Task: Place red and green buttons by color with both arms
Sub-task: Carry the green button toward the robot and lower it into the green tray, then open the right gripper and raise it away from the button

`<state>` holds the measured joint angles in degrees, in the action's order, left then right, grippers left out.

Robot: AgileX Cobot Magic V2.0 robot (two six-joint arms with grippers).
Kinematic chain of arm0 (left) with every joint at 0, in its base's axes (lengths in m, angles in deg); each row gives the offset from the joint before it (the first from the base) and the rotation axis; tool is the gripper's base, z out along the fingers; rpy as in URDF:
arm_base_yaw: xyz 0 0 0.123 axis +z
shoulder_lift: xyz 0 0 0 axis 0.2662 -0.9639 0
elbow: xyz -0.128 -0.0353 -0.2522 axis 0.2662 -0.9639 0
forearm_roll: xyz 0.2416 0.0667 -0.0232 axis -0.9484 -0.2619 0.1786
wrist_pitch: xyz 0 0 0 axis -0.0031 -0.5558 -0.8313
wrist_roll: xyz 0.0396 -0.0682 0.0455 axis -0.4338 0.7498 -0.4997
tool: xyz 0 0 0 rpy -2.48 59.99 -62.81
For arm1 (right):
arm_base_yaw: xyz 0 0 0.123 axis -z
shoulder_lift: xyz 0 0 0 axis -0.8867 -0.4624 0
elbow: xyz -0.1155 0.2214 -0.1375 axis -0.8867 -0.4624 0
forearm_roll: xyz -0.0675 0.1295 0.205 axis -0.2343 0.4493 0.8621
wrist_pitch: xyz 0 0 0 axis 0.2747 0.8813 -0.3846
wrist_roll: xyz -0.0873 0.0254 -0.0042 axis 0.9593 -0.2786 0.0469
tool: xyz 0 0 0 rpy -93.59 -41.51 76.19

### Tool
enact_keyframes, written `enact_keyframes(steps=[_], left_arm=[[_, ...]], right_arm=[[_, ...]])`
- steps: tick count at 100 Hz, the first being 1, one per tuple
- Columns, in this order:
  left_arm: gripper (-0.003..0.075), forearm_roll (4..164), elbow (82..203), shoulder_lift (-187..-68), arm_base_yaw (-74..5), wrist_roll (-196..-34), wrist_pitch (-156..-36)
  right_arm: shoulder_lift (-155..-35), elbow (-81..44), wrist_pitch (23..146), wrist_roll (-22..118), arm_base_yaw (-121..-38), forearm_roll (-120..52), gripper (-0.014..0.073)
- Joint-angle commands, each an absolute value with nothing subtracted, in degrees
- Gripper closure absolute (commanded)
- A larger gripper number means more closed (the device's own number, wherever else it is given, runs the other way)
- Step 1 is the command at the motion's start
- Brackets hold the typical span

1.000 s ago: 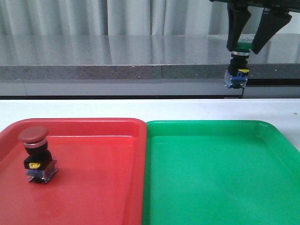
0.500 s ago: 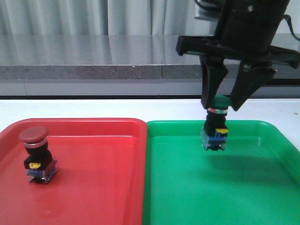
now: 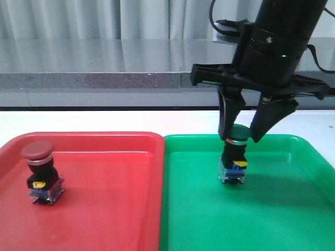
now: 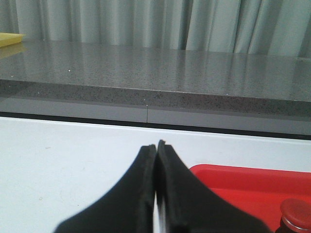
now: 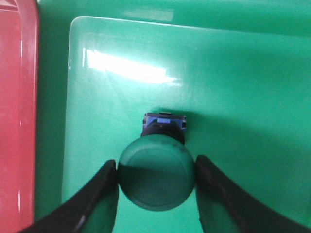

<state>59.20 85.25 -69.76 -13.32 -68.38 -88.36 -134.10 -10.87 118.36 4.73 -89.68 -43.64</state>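
From the front, a grey stone-like counter (image 3: 104,68) runs across the back with pale curtains (image 3: 78,18) behind it, and two trays sit side by side on the white table (image 3: 104,120), their inner rims touching: the red tray (image 3: 104,219) on the left, the green tray (image 3: 293,219) on the right. The red button (image 3: 41,172) stands upright in the left part of the red tray, well apart from anything else. Over the green tray the right gripper (image 3: 242,137) points down, its two fingers clamped on the cap of the green button (image 3: 234,159), whose clear-blue base is at the tray floor; whether it rests there cannot be told. The arm's body hides part of the counter. In the left wrist view, the left gripper (image 4: 156,145) has its fingers pressed together on nothing, above the white table, with a corner of the red tray (image 4: 243,179) and the red button's cap (image 4: 297,213) cut off at the frame edge. In the right wrist view, the green button (image 5: 156,174) is seen from above, a finger against each side of its cap, over the green tray (image 5: 243,73), the red tray's rim (image 5: 19,121) alongside.
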Motion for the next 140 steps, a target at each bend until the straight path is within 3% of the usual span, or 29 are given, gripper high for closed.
enact_keyframes(steps=[1, 12, 22, 54, 95, 105, 117, 131, 140], left_arm=[[0.0741, 59.5, 84.5, -67.9, -13.1, -68.3, -84.3], [0.0741, 59.5, 84.5, -67.9, -13.1, -68.3, -84.3], [0.0741, 59.5, 84.5, -67.9, -13.1, -68.3, -84.3], [0.0741, 59.5, 84.5, -67.9, -13.1, -68.3, -84.3], [0.0741, 59.5, 84.5, -67.9, -13.1, -68.3, -84.3], [0.0741, 59.5, 84.5, -67.9, -13.1, -68.3, -84.3], [0.0741, 59.5, 84.5, -67.9, -13.1, -68.3, -84.3], [0.0741, 59.5, 84.5, -67.9, -13.1, -68.3, -84.3], [0.0741, 59.5, 84.5, -67.9, -13.1, -68.3, -84.3]], right_arm=[[-132.6, -9.8, 117.0, 4.7, -89.7, -43.2, 0.0195], [-133.5, -9.8, 117.8, 4.8, -89.7, -43.2, 0.0078], [-133.8, -9.8, 117.8, 4.8, -89.7, -43.2, 0.0027], [-131.3, -9.6, 119.6, 5.7, -89.7, -43.2, 0.0027], [-119.0, -9.6, 121.2, 8.0, -88.7, -47.3, 0.0034], [-117.0, -9.6, 122.8, 8.5, -86.1, -47.4, 0.0136], [-115.1, -9.6, 124.5, 9.3, -81.9, -47.4, 0.0407], [-112.6, -9.6, 125.6, 9.5, -77.1, -47.5, 0.0653], [-111.1, -9.7, 126.6, 9.6, -74.6, -48.3, 0.0655]])
